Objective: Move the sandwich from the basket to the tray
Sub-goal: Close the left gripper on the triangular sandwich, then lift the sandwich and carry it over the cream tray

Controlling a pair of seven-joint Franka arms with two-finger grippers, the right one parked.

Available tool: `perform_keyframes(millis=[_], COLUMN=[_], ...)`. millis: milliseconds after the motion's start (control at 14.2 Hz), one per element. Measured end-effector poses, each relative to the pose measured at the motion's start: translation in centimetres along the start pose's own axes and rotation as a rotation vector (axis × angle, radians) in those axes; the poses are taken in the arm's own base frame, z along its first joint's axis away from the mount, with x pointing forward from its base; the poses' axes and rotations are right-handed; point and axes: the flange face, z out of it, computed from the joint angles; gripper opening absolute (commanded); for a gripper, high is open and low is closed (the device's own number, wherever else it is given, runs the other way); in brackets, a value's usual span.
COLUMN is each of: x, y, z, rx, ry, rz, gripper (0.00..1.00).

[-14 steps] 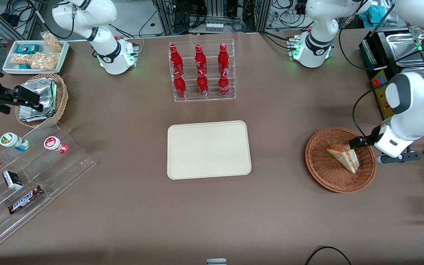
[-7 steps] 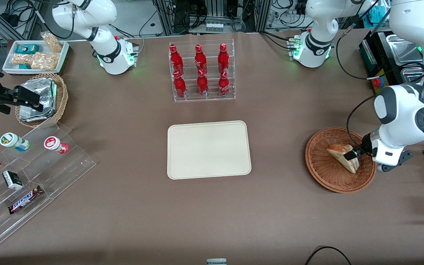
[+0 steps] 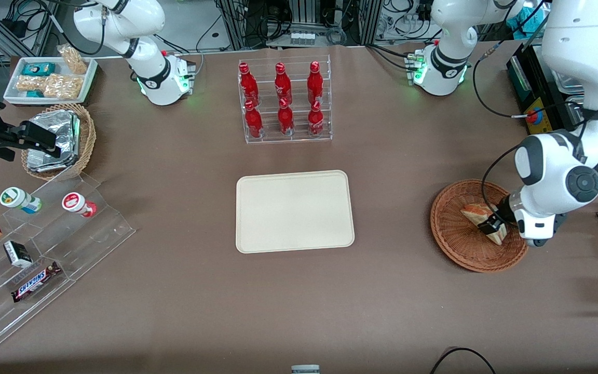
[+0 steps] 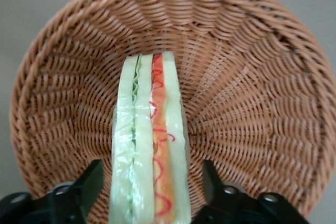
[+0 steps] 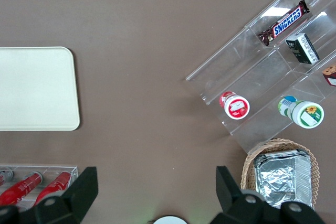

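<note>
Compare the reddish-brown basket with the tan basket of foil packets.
The reddish-brown basket is wide and shallow; the tan basket is smaller and deeper. The first holds one sandwich, with the claw open astride it; the second is filled with foil packets. The first sits toward the working arm's end, the second toward the parked arm's. Both are round wicker.

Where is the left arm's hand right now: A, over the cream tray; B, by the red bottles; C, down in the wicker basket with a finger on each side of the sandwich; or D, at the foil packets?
C: the hand sits low in the basket, open, straddling the sandwich.
</note>
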Motion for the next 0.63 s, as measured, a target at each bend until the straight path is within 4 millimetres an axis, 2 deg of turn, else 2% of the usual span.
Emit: perform_keyframes(millis=[141,281,422,633], x=[-0.1,-0.3,-1.2,-5.4], y=[0.1,0.3,1.1,4.7], z=[0.3,-0.9,-3.7,-8.1], rx=[0.003,0.016,0.030,0.035], ry=[-0.004,-0.017,-0.033,-0.055], rz=[-0.009,-0.006,0.025,0.280], gripper=[0.08,0.03,0.00,0.04])
